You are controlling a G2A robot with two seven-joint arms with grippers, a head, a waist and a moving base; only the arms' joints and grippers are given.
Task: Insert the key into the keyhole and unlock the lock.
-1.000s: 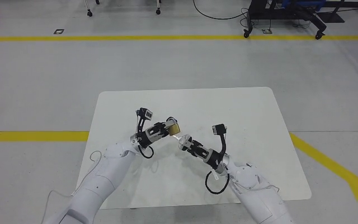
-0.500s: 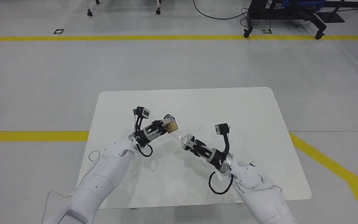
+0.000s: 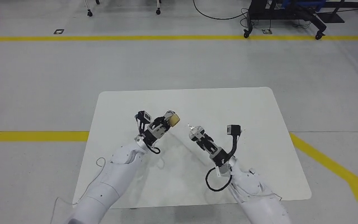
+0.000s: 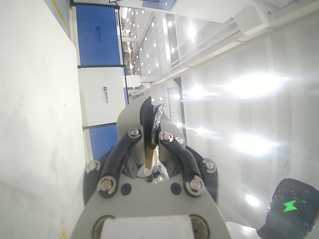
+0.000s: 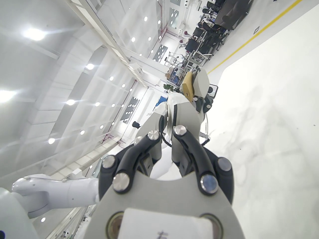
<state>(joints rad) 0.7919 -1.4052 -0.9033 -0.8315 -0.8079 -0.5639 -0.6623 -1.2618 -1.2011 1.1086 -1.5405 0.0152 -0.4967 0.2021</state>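
Two task pieces are drawing apart instead of meeting. The brass lock (image 3: 174, 119) is hanging above the tabletop (image 3: 246, 103), a little left of its middle. The left arm's fingers (image 4: 128, 118) are pinching it edge-on, closing flat on its body, with the silver shackle (image 4: 159, 111) sticking out past their tips. Over the last second the lock is shifting a little toward the far edge of the tabletop in the top view.

The key (image 3: 193, 130) is harder to pin down. The right arm's fingers (image 5: 187, 118) are pressing almost fully together, and the small pale tip at their end in the top view is probably the key, though it is too small to be sure.

Those fingers are backing away from a spot just beside the lock's lower end and swinging off to the right, so a plain strip of tabletop is now showing between the two. From the right wrist view the lock is sitting well ahead of the fingers, its narrow end turned toward them.

I am reading this as a pull-back to line up again, not as progress. The key is standing clear of the keyhole, so insertion is waiting on a fresh approach. Whether the shackle is open or latched I cannot tell.
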